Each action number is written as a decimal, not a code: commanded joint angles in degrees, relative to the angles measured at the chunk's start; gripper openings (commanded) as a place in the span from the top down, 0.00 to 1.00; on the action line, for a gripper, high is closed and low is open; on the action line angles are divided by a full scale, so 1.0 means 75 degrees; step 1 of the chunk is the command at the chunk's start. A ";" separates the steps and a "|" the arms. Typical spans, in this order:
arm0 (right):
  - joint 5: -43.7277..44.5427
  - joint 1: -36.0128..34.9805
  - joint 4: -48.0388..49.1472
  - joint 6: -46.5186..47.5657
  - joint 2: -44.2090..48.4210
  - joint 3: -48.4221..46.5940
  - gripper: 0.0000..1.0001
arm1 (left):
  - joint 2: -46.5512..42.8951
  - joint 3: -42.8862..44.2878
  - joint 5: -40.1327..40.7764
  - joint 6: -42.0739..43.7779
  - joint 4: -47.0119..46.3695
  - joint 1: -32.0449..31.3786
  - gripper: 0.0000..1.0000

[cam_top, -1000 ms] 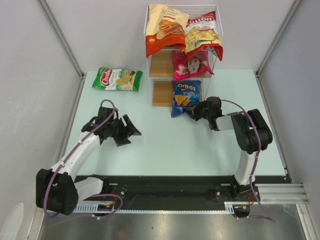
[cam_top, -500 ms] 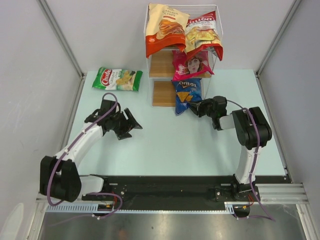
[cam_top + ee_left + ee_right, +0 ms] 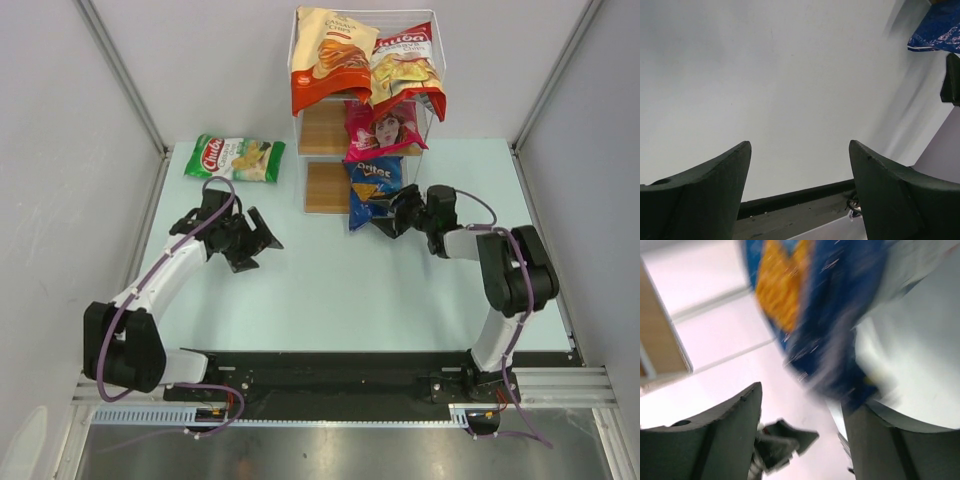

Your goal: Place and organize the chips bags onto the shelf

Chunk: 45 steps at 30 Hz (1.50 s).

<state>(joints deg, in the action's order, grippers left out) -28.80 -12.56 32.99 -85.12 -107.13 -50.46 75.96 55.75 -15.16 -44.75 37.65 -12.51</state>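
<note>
Standing at the right end of the shelf's (image 3: pixel 325 187) lowest board, the Doritos bag (image 3: pixel 372 190) has its near end out over the worktop (image 3: pixel 330 290). From above I cannot tell whether it rests on the board or only leans against it. The right tool (image 3: pixel 802 397) is just beside the bag's near right corner. Its wrist view is badly smeared: the fingers stand apart with pale worktop between them, and the blue and orange bag sits ahead, close to the right-hand finger and not clamped. Whether it touches that finger is unclear.

The pink bag (image 3: pixel 383 128) lies on the middle board, overhanging the Doritos bag's top. The orange-and-cream bag (image 3: pixel 333 55) and the red bag (image 3: pixel 405 70) hang side by side off the top tier, hiding its board.

The green bag (image 3: pixel 235 157) lies flat on the worktop, left of the shelf. The left tool (image 3: pixel 800 150) is near it, toward the arms, spread wide and holding nothing. Its camera catches only a blue corner of the Doritos bag at the frame's upper right.
</note>
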 commanded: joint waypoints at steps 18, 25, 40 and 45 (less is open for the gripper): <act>-0.1550 0.1333 -0.5372 0.3264 0.4194 0.0165 0.29 | 0.1471 -0.1997 -0.0628 -0.3245 -0.6227 0.1551 0.16; -0.1704 0.1615 -0.5758 0.3556 0.4522 0.0165 0.29 | 0.3381 -0.1045 -0.0920 -0.4729 -0.7746 0.1985 0.16; -0.2090 0.2366 -0.6485 0.3709 0.4921 0.0165 0.31 | 0.6113 -0.0556 0.0309 -0.7616 -1.1621 0.2172 0.19; -0.2055 0.2494 -0.6859 0.3896 0.5026 0.0165 0.31 | 0.6219 0.0277 0.0450 -0.6891 -1.0261 0.2348 0.19</act>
<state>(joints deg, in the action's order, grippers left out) -42.35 5.34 -15.51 -57.74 -71.61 -49.50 121.01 53.56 -14.70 -97.93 -47.59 3.44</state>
